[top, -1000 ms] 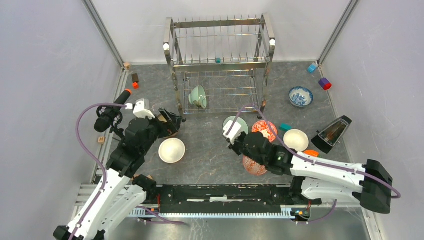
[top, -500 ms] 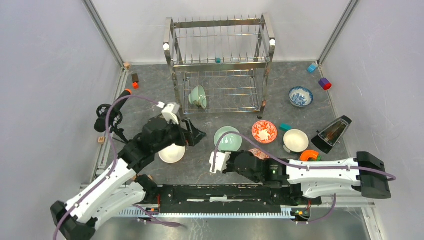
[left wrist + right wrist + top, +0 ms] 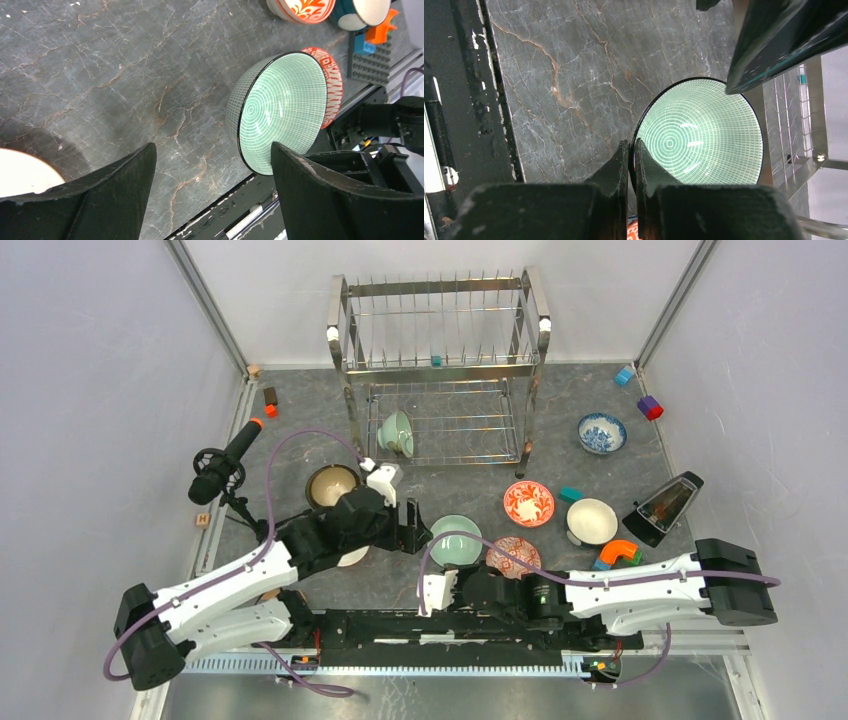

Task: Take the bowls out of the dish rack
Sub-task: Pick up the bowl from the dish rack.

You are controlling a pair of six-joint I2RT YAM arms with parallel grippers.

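left gripper (image 3: 212, 150): fingers stand wide apart with nothing between them; bare table (image 3: 430, 490) lies below the gap
right gripper (image 3: 631, 150): fingers pressed together, the pale green bowl's rim clamped between them; low over the near edge of the table
pale green bowl (image 3: 456, 540): held above the table, just beyond the left gripper's tips; in the right wrist view its dark rim runs between the closed tips
near red-orange bowl (image 3: 512, 555): on the table, just off the pale green bowl's right side
white bowl (image 3: 25, 172): on the table, partly under the left arm
dark brown bowl (image 3: 330, 485): upright on the table, left of the left wrist, cream inside
far red-orange bowl (image 3: 528, 503): on the table in front of the rack's right end
cream bowl (image 3: 592, 521): just right of the far red-orange bowl
blue-and-white bowl (image 3: 601, 433): on the table, right of the rack, well apart from the rest
dish rack (image 3: 437, 370): at the back of the table; upper tier holds no bowl
second pale green bowl (image 3: 396, 432): on its side in the rack's lower tier, at the left end
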